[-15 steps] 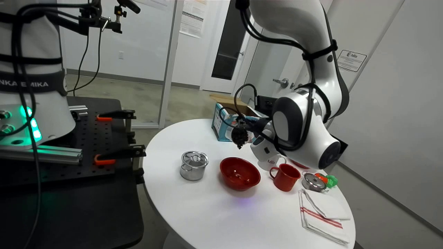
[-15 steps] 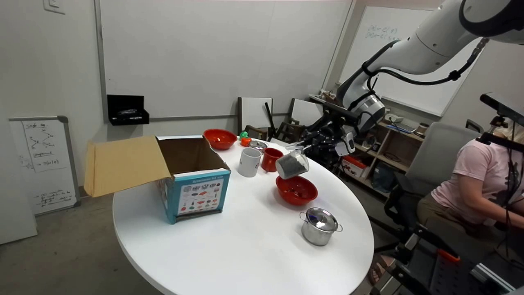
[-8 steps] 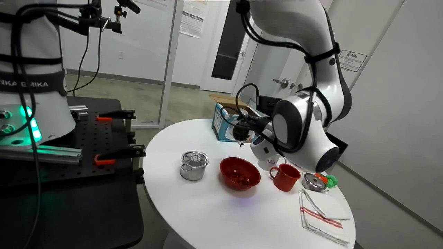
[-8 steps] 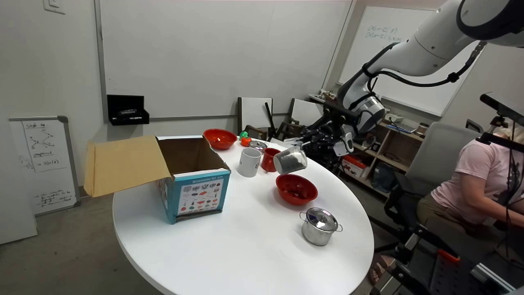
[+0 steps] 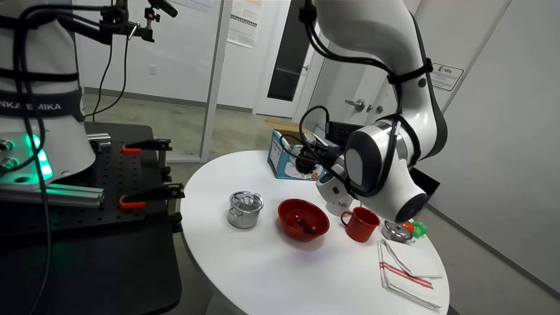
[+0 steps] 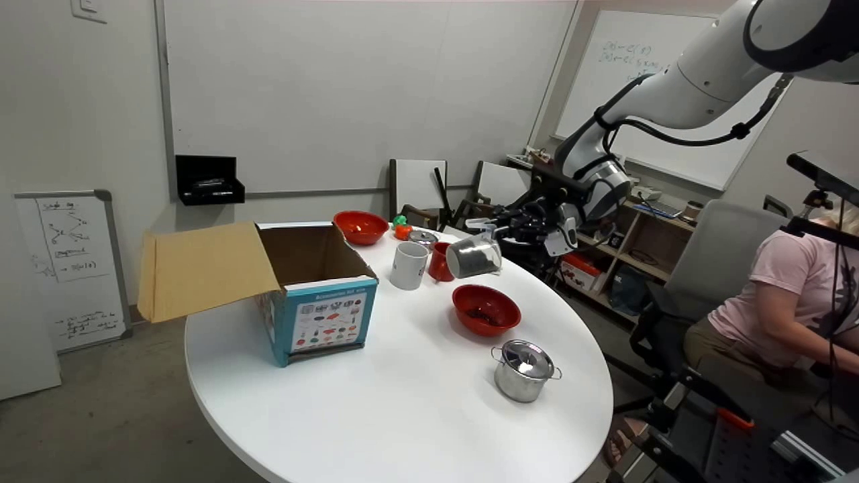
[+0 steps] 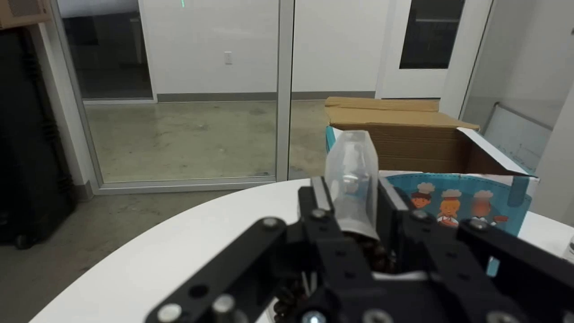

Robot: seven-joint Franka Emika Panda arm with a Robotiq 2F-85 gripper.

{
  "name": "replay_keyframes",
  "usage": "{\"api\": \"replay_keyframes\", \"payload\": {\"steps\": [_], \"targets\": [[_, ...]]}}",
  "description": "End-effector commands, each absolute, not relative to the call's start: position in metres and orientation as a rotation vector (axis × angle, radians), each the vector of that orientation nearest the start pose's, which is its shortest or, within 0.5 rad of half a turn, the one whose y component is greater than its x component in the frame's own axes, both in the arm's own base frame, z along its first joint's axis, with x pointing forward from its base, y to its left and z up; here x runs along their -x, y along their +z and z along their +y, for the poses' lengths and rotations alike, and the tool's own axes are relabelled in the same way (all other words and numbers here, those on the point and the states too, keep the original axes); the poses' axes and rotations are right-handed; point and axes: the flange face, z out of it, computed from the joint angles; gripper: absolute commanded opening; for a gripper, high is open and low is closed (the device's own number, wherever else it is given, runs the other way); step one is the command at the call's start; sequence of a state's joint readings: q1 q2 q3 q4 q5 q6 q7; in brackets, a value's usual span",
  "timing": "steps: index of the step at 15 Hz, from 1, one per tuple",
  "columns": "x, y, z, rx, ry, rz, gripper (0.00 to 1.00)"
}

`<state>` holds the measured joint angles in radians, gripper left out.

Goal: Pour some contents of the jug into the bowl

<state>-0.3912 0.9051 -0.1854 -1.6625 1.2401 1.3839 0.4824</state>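
Note:
The clear jug (image 6: 474, 257) lies tilted nearly sideways in the air, above and a little beyond the red bowl (image 6: 498, 298). Its mouth faces the camera in an exterior view, with dark beans (image 5: 305, 164) inside. My gripper (image 7: 357, 190) is shut on the jug's translucent handle (image 7: 352, 179); the gripper (image 6: 495, 228) also shows in an exterior view. In the wrist view, fingers hide most of the jug, with beans (image 7: 289, 298) showing below. The red bowl (image 5: 291, 211) stands upright on the white table with some dark beans (image 5: 307, 227) in it. No beans are seen falling.
A lidded steel pot (image 5: 245, 211) stands beside the bowl. A red mug (image 5: 361, 225), white mug (image 6: 409, 266), small pot (image 5: 396, 232) and folded towel (image 5: 409, 271) stand nearby. An open cardboard box (image 6: 332, 315) and another red bowl (image 6: 361, 228) are also on the table.
The jug has tilted back from its steeper mouth-down pose and risen slightly. Beans spilling at its mouth earlier have stopped, and a dark patch of beans now shows in the bowl.

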Motion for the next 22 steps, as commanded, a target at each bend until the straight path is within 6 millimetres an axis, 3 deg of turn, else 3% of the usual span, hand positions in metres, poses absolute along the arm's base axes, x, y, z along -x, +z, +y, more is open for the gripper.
{"api": "replay_keyframes", "payload": {"steps": [1, 11, 19, 22], "targets": [[-0.554, 0.100, -0.214, 1.193, 1.046, 1.296, 0.09], [-0.556, 0.098, -0.215, 1.172, 1.051, 1.270, 0.09], [-0.554, 0.095, -0.227, 1.279, 1.036, 1.382, 0.09], [-0.558, 0.094, -0.216, 1.332, 0.958, 1.441, 0.09]]}}
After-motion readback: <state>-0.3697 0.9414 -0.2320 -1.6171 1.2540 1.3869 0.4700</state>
